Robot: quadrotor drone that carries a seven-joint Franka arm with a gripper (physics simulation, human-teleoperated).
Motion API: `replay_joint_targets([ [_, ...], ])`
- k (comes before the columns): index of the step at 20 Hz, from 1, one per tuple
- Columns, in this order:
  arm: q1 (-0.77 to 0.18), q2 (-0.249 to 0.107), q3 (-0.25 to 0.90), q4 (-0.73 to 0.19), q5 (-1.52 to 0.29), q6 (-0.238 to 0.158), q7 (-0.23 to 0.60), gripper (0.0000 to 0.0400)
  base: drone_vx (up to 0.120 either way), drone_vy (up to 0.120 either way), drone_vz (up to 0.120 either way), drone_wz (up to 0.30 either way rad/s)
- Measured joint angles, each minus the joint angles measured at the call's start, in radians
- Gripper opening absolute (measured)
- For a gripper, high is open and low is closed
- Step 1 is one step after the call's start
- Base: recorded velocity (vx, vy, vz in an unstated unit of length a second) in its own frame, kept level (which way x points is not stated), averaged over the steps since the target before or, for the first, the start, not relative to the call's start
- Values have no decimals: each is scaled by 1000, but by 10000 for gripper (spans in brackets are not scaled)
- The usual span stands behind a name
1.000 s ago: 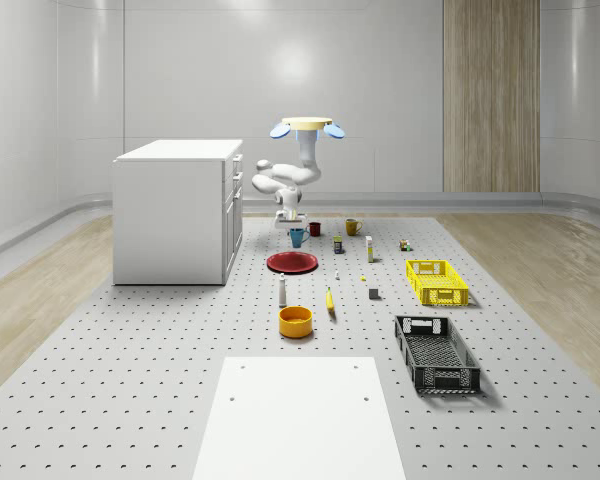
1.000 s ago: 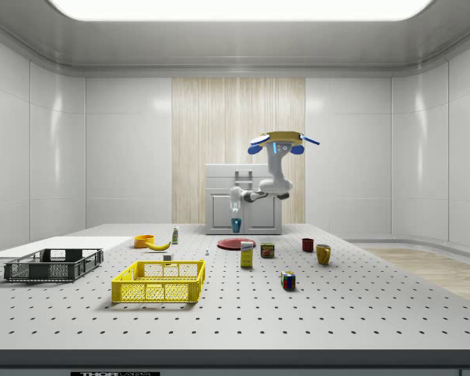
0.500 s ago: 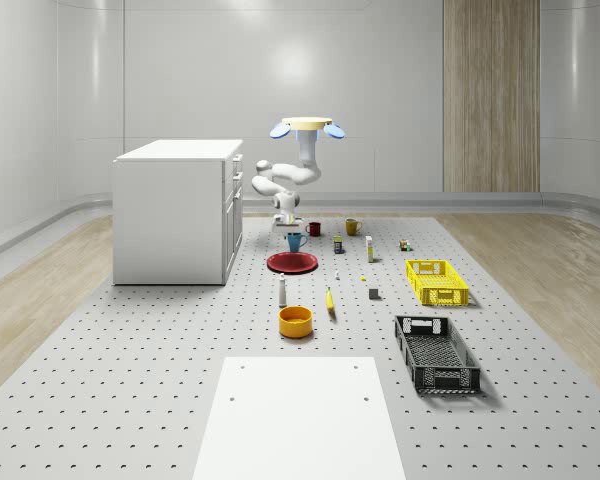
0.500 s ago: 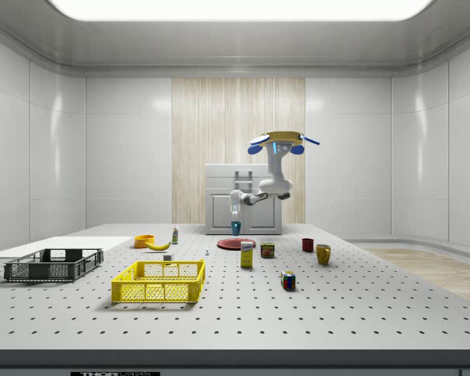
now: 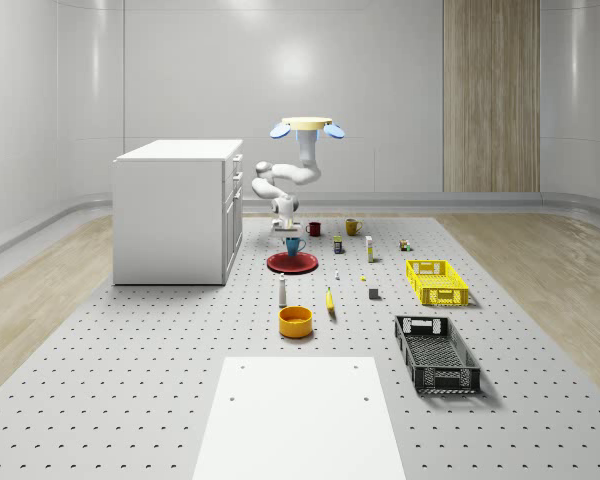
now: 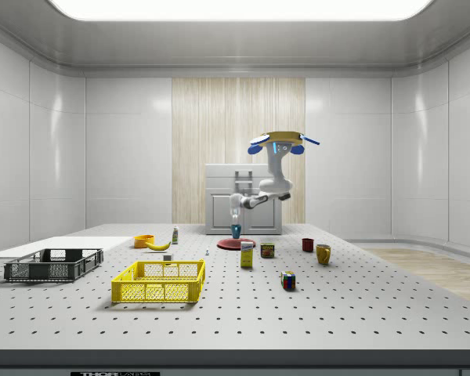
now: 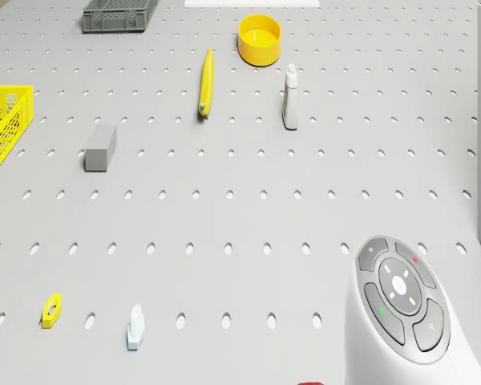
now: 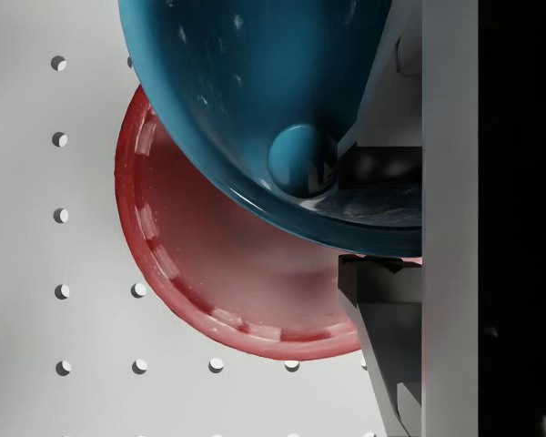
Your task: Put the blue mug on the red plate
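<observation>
The blue mug (image 5: 294, 245) hangs just above the red plate (image 5: 292, 263), which lies flat on the perforated table. My gripper (image 5: 289, 229) is shut on the mug's rim, one finger inside and one outside. In the wrist view the mug (image 8: 255, 100) looms close over the plate (image 8: 218, 273), with a dark finger (image 8: 382, 309) pressed against its wall. From the side, the mug (image 6: 236, 229) sits a small gap above the plate (image 6: 236, 244). The drone (image 5: 307, 126) hovers high behind the plate, its arm bent down and forward.
A white cabinet (image 5: 178, 210) stands at the whole-scene view's left of the plate. Behind the plate are a red mug (image 5: 314, 229) and a yellow mug (image 5: 352, 227). Nearer are a white bottle (image 5: 282, 290), banana (image 5: 330, 300), orange bowl (image 5: 295, 321), yellow crate (image 5: 436, 282) and black crate (image 5: 436, 352).
The arm has kept the mug over the plate and lowered it slightly. The drone has held its place.
</observation>
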Motion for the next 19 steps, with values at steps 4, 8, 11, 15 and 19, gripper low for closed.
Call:
replay_joint_targets([
  [4,-17,6,-41,25,-35,22,8,100,0,0,0,0],
  [8,-23,12,-59,37,-51,30,-9,280,0,0,0,0],
  [11,-16,10,-45,28,-40,21,-18,343,0,0,0,0],
  [15,1,6,-6,5,-7,0,-27,379,0,0,0,0],
  [19,19,1,37,-18,31,-23,-33,392,0,0,0,0],
])
